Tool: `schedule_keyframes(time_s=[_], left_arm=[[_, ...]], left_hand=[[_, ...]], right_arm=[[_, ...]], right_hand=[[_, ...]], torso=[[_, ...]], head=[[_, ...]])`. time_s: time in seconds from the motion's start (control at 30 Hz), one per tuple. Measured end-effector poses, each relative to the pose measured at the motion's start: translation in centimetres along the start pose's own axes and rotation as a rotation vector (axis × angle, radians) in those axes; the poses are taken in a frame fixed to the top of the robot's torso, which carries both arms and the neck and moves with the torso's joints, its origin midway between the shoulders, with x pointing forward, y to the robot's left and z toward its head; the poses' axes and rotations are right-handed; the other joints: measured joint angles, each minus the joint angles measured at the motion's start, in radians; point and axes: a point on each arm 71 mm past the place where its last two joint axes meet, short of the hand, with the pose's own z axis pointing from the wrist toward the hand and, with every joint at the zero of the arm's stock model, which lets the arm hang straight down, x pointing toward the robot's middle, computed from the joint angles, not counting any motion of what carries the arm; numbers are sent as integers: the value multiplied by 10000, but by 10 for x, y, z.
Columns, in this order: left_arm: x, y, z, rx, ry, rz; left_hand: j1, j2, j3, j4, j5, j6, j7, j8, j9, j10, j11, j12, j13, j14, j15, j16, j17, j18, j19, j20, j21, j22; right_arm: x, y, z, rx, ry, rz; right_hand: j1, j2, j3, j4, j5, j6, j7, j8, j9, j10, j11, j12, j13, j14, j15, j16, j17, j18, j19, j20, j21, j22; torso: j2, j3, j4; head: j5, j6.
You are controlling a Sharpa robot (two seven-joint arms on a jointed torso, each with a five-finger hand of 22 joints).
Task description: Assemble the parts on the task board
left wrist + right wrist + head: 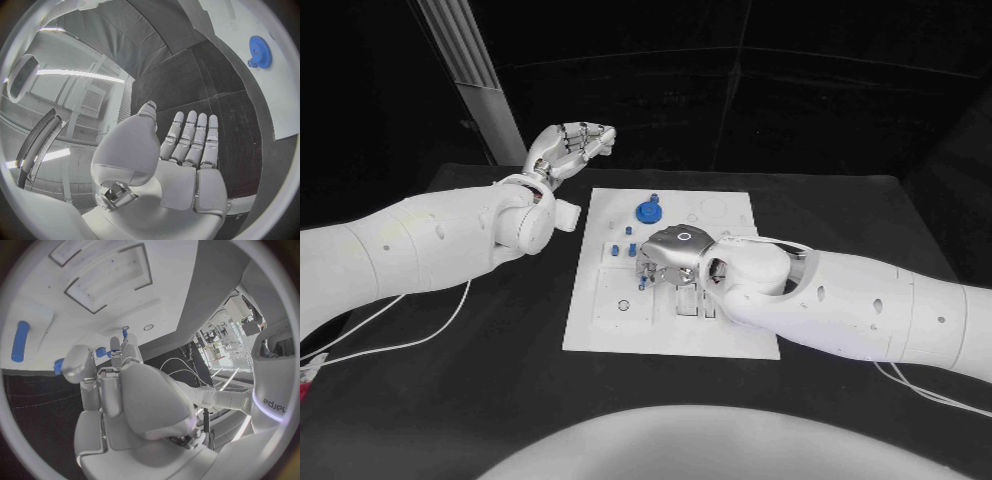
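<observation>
The white task board (603,330) lies mid-table, also seen at its edge (282,105) and face (144,305). A blue gear (648,211) (258,49) and a small blue peg (653,196) stand at its far end. Small blue parts (612,249) lie left of centre; a longer blue peg (20,340) lies on the board. My right hand (669,256) (119,385) is bent down over the board's middle, thumb and fingers pinching a small blue part (100,352). My left hand (568,148) (181,160) is raised beyond the board's far-left corner, fingers straight, holding nothing.
The small white block (567,215) by the board's left edge is part of my left wrist. Cables trail on the black table at the left (401,335) and right (920,385). A pale post (470,70) stands behind the table.
</observation>
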Motion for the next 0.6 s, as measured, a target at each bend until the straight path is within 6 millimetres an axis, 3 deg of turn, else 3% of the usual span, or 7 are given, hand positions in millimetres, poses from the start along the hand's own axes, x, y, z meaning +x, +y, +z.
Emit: schedule_keyframes(time_s=[0.6], left_arm=[[0, 0, 0, -1, -3, 1]], left_hand=[[0, 0, 0, 0, 0, 0, 0, 0, 0, 0, 0, 0, 1, 0, 0, 0, 1, 0, 0, 0, 0, 1]], right_arm=[[2, 2, 5, -24, 94, -10]], right_hand=[[0, 0, -1, -1, 0, -5, -5, 0, -4, 0, 0, 0, 0, 0, 0, 0, -1, -1, -36, 36, 0, 0]], torso=[[-3, -2, 8]], head=[[12, 0]])
